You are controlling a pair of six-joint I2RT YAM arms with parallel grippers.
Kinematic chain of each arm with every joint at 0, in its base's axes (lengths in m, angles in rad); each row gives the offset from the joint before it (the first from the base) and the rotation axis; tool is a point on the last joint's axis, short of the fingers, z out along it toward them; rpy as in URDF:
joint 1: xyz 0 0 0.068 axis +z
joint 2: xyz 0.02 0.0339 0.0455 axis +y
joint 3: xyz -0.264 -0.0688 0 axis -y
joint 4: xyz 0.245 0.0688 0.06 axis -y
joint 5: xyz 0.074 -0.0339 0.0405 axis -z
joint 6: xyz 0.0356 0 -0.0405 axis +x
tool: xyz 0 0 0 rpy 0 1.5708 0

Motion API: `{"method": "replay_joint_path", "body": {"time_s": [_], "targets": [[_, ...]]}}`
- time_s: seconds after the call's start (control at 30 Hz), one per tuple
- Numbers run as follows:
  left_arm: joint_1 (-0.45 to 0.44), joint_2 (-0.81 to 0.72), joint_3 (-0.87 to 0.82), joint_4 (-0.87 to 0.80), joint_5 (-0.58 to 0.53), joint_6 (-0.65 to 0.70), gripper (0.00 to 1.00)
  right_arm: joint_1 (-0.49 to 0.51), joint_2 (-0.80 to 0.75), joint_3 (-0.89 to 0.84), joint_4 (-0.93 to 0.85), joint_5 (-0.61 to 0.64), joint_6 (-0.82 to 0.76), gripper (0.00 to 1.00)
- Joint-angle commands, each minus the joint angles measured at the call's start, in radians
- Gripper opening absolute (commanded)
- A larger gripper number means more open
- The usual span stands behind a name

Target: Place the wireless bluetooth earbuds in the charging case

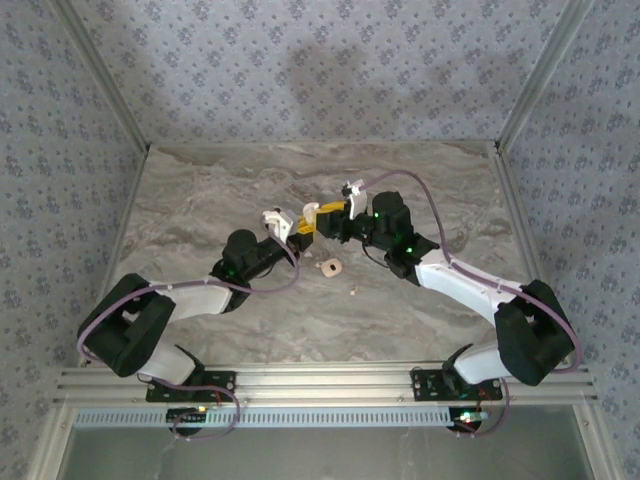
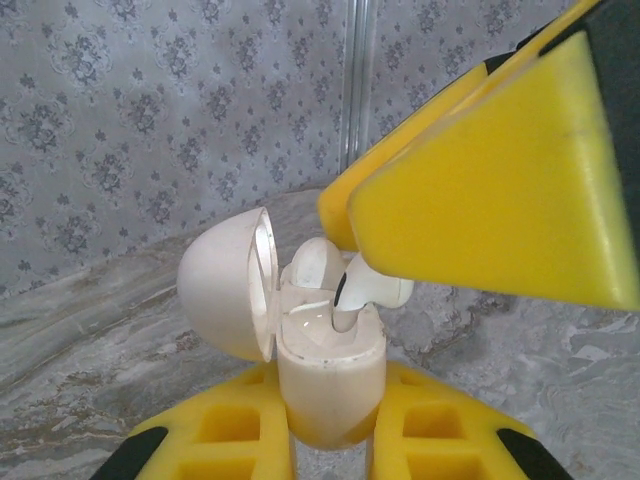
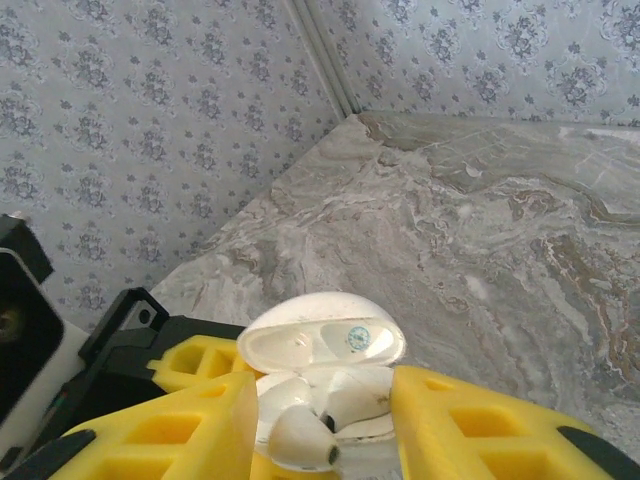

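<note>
Item 1: charging case [image 2: 330,385], white, lid [image 2: 220,295] hinged open, pinched between the 2 yellow fingers of the left gripper [image 2: 330,440], over the middle of the table [image 1: 430,190].
Item 2: 1 earbud [image 2: 378,290], part-way into a well of the case.
Item 3: right gripper [image 3: 320,390], fingers spread, straddling the case, not squeezing the earbud.
Bare marble ran to the far and side edges. A small peach-tan piece [image 1: 328,267] lay just nearside of the grippers.

Glossy plastic charging case [image 2: 330,385], matt yellow fingers [image 2: 500,180], marble-patterned table [image 3: 480,230].
</note>
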State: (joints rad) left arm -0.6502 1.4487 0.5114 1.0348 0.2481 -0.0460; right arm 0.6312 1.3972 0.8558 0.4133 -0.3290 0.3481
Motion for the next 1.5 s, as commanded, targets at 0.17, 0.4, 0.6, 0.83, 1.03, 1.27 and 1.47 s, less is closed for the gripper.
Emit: {"method": "replay_joint_path", "body": {"time_s": [0.17, 0.4, 0.6, 0.83, 1.03, 1.27, 1.47], "targets": [[-0.005, -0.049, -0.005, 0.086, -0.001, 0.033, 0.18, -0.005, -0.002, 0.036, -0.051, -0.039, 0.009, 0.46], [-0.005, -0.056, -0.023, 0.084, -0.003, 0.038, 0.18, -0.035, -0.067, 0.008, -0.030, -0.093, 0.000, 0.54], [-0.002, -0.056, -0.030, 0.082, 0.016, 0.046, 0.18, -0.053, -0.126, -0.056, 0.022, -0.131, -0.073, 0.57], [-0.001, -0.056, -0.028, 0.070, 0.064, 0.057, 0.18, -0.072, -0.174, -0.122, 0.063, -0.183, -0.258, 0.58], [0.002, -0.059, -0.028, 0.074, 0.090, 0.068, 0.18, -0.089, -0.145, -0.130, 0.044, -0.265, -0.539, 0.55], [0.005, -0.070, -0.027, 0.069, 0.099, 0.071, 0.18, -0.097, -0.104, -0.087, 0.006, -0.322, -0.624, 0.52], [0.006, -0.061, -0.022, 0.081, 0.108, 0.066, 0.18, -0.094, -0.112, -0.115, 0.034, -0.321, -0.606, 0.50]]}}
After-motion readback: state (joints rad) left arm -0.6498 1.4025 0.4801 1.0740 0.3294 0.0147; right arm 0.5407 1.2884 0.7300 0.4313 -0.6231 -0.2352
